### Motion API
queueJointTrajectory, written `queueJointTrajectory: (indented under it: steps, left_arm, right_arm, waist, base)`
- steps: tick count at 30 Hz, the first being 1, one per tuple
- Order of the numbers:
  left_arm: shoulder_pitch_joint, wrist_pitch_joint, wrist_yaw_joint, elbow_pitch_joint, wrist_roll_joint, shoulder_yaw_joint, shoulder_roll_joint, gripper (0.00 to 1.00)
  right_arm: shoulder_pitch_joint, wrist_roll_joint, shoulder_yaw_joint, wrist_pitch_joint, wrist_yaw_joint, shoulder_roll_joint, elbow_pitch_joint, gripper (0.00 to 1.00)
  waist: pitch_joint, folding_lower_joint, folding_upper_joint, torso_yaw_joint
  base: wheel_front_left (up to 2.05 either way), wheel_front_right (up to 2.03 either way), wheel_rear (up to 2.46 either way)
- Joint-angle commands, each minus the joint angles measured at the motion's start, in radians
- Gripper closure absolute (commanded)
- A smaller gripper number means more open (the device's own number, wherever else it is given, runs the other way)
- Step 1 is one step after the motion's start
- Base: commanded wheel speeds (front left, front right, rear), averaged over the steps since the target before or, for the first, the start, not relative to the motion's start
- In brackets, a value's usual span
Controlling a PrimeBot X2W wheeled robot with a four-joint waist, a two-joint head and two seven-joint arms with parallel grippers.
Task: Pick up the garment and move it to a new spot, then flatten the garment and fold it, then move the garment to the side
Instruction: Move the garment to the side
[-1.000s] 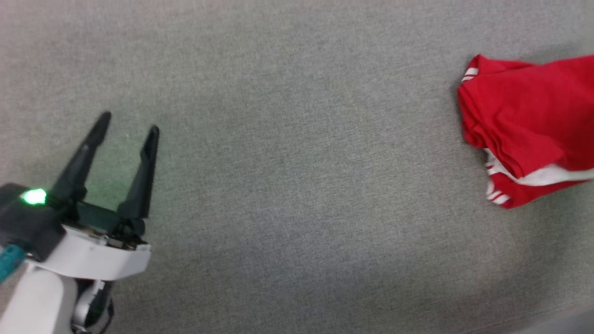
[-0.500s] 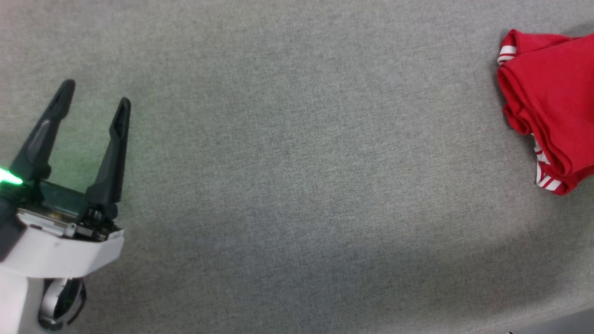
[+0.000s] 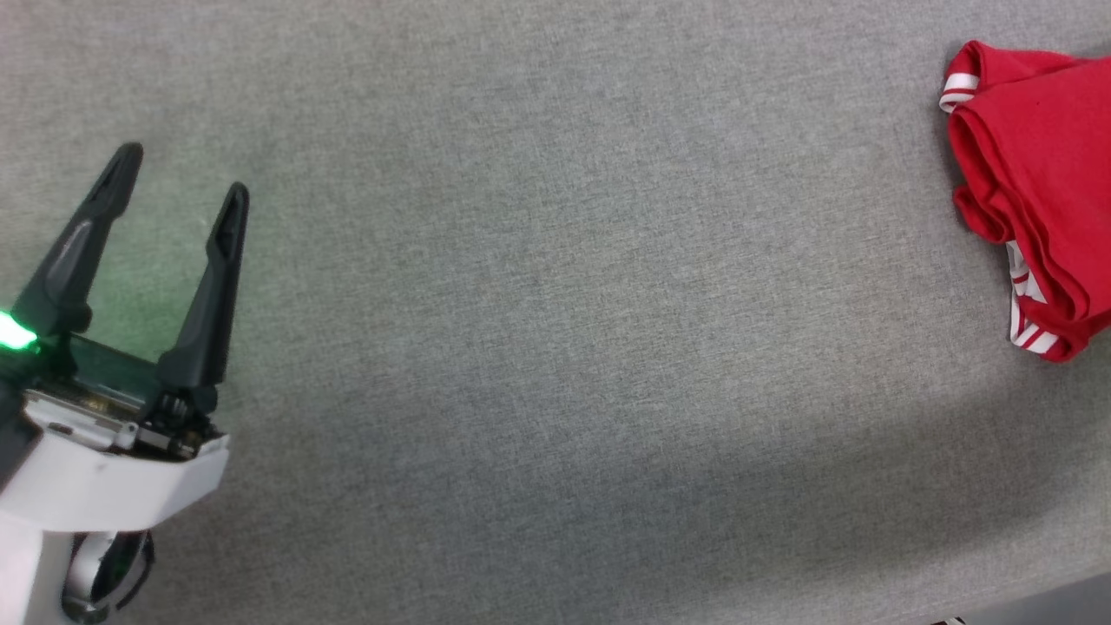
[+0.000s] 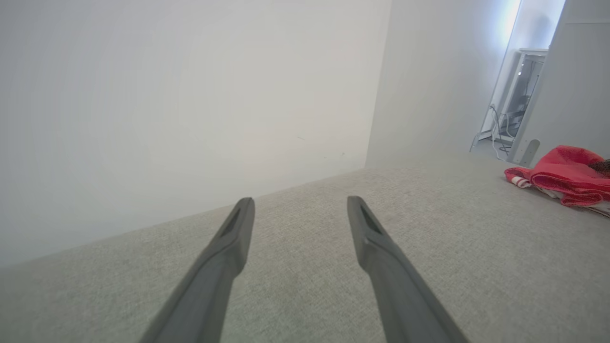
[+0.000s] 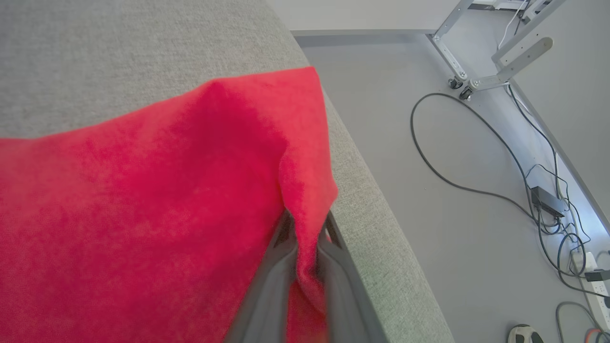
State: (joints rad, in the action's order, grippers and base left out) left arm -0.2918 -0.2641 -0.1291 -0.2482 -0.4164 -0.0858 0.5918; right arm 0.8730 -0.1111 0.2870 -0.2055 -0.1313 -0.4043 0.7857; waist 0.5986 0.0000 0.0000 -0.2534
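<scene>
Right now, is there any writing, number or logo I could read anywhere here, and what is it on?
None can be read.
The red shirt shows only plain cloth and its striped trim, with no print facing any camera.

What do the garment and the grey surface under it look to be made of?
The garment looks like soft knit fabric, probably cotton or a blend, matte red: it drapes and bunches in rounded folds. Its striped trim looks like knit banding. The surface looks like matte grey woven cloth, with a coarse weave showing; what lies beneath is hidden.
</scene>
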Motion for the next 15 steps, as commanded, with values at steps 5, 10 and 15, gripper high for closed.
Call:
queueJointTrajectory:
  steps: [5,10,15]
  left_arm:
    - [-0.01,0.001,-0.002,0.029,-0.005,-0.002,-0.037,0.0]
    - [-0.011,0.001,-0.002,0.069,0.001,-0.023,-0.081,0.0]
    - [-0.012,0.001,-0.002,0.125,0.027,-0.021,-0.138,0.0]
  right_arm:
    - [0.019,0.006,-0.019,0.044,0.001,-0.027,0.049,0.0]
    - [-0.004,-0.009,-0.058,0.074,0.001,-0.056,0.038,0.0]
    - [-0.044,-0.04,-0.125,0.086,0.001,-0.066,-0.025,0.0]
  waist:
    - [-0.034,0.0,0.0,0.021]
    - [-0.085,0.0,0.0,0.054]
    - [-0.142,0.0,0.0,0.095]
  base:
    - [0.0,0.0,0.0]
    - [0.0,0.0,0.0]
    - [0.0,0.0,0.0]
